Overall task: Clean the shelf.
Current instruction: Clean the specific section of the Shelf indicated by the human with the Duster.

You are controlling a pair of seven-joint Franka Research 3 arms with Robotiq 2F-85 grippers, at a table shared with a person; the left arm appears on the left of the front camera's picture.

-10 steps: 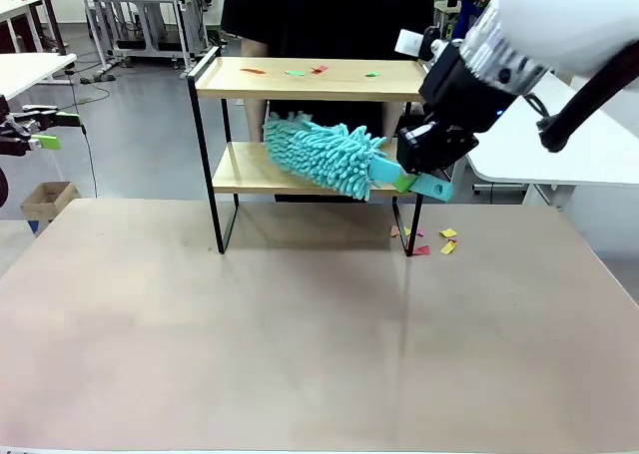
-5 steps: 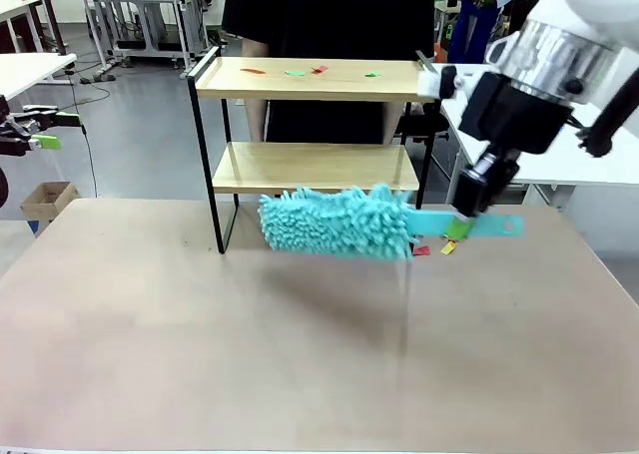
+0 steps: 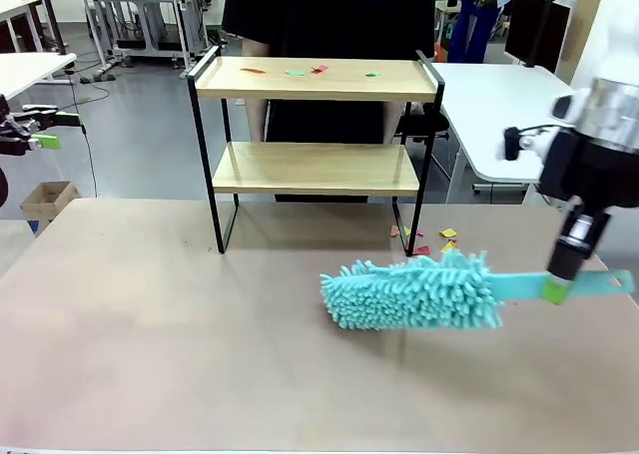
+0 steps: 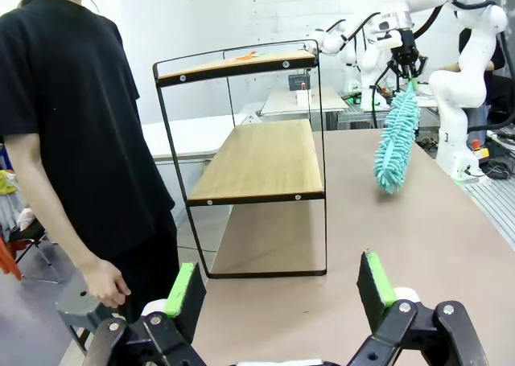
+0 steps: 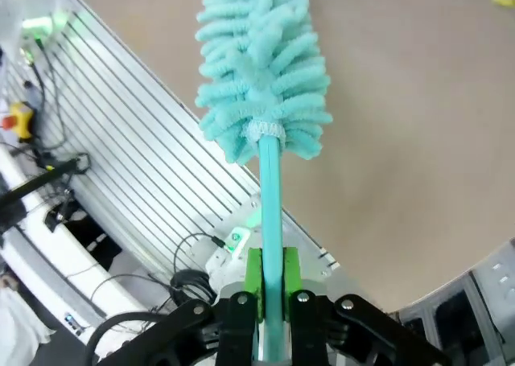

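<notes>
The shelf [image 3: 315, 168] stands at the table's far side, with a few red and green paper scraps [image 3: 319, 70] on its top board. In the left wrist view the shelf [image 4: 257, 161] is close ahead. My right gripper [image 3: 555, 289] is shut on the handle of a fluffy teal duster [image 3: 414, 294]. It holds the duster level, well above the table, in front of the shelf and to its right. In the right wrist view the duster [image 5: 261, 68] runs straight out from the shut right gripper [image 5: 271, 273]. My left gripper [image 4: 282, 289] is open and holds nothing, off the table's left side [image 3: 35, 140].
A person in a black top [image 3: 319, 15] stands behind the shelf, with a hand [image 4: 105, 281] hanging low. Small red and yellow scraps [image 3: 439, 242] lie on the table by the shelf's right leg. A white table [image 3: 489, 105] stands at the back right.
My right gripper has drawn the duster off the lower board, then carried it right, down and toward the table's front. The left gripper has not moved.
</notes>
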